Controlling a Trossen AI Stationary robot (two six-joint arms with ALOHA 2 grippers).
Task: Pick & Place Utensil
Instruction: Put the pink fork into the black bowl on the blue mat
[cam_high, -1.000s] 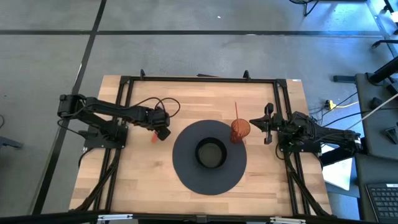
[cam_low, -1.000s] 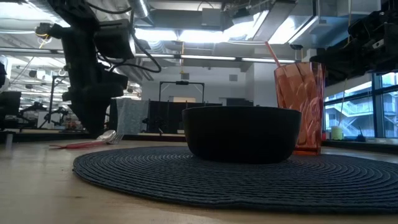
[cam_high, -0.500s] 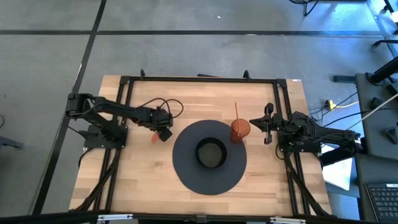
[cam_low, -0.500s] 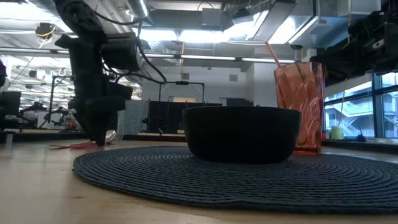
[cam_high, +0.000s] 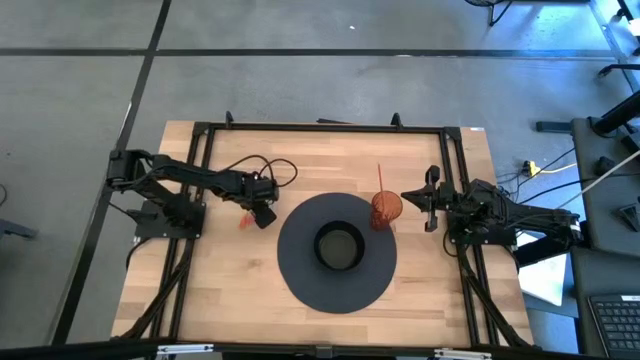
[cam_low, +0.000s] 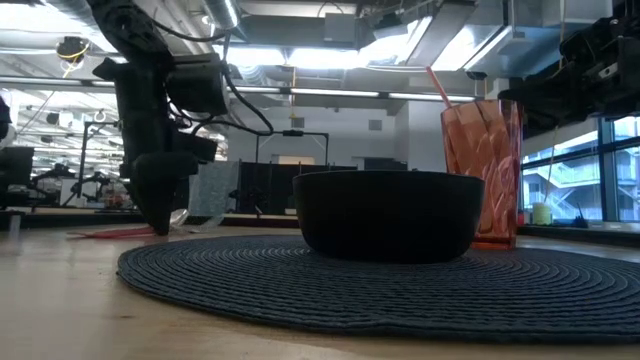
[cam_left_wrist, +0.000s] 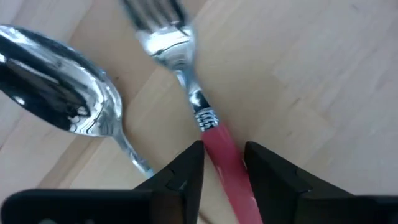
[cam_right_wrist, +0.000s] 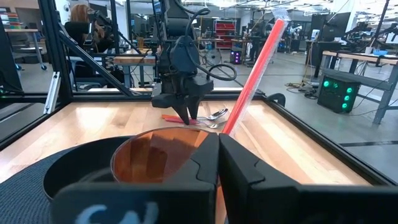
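A fork with a red handle (cam_left_wrist: 225, 168) and silver tines lies flat on the wooden table left of the round dark mat (cam_high: 300, 275). A silver spoon (cam_left_wrist: 68, 99) lies beside it. My left gripper (cam_left_wrist: 224, 165) points down over the fork (cam_high: 245, 221) and is closing on its handle; in the low view the gripper (cam_low: 160, 222) reaches the tabletop. My right gripper (cam_high: 432, 203) waits shut at the table's right side, behind an orange cup (cam_high: 386, 208) holding a straw. My left gripper has the fork's red handle (cam_left_wrist: 217, 146) between its two open fingers, close to the metal neck. The fingers (cam_left_wrist: 186, 174) come from above, pointing steeply down, and lie across the handle. The fork rests flat on the table.
A black bowl (cam_high: 339, 247) sits in the middle of the mat. The orange cup (cam_low: 482, 170) stands at the mat's far right edge. A black frame (cam_high: 320, 128) runs around the table. Bare wood lies toward the near edge.
My left gripper has come down onto the table at the fork and rolled a little about its own axis, and is still moving slowly. The fork and spoon lie where they were.
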